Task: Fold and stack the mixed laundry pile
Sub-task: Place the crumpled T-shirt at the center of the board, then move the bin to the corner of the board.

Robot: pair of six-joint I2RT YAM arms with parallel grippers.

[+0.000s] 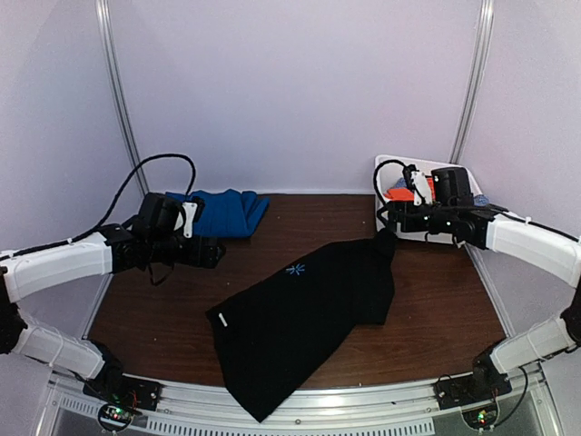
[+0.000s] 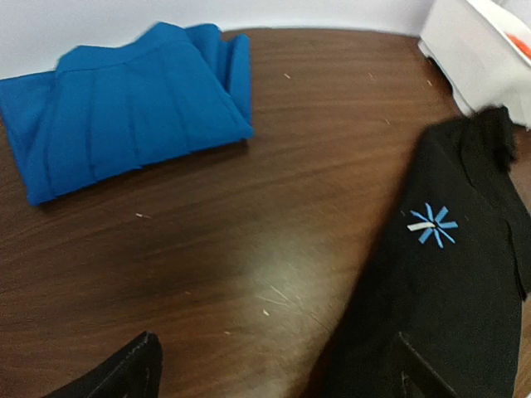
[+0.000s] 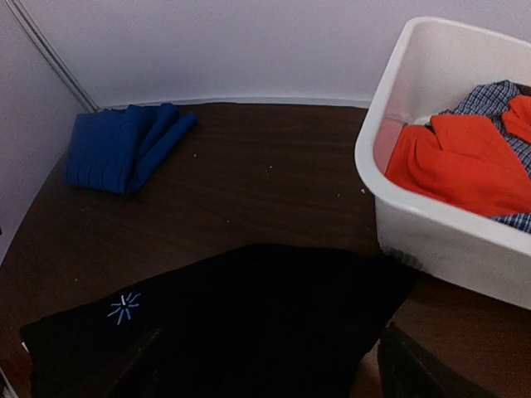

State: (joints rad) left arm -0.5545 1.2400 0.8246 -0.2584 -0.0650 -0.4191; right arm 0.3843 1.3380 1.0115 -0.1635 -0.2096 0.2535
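The left jaws stand wide apart with nothing between them, above the bare bench between the blue garment and the black garment. The right jaws are also apart, over the black garment's far corner, which rises in a small peak beside the tub. The left arm and right arm, both white, reach inward from their sides with forearms about level. The black garment is soft matte cloth spread slantwise across the dark wood-grain bench, with a small pale-blue starburst mark. The blue garment lies folded in a ribbed rectangle at the back left. The tub is smooth white plastic with rounded corners and holds a crumpled orange garment on a blue-white checked cloth.
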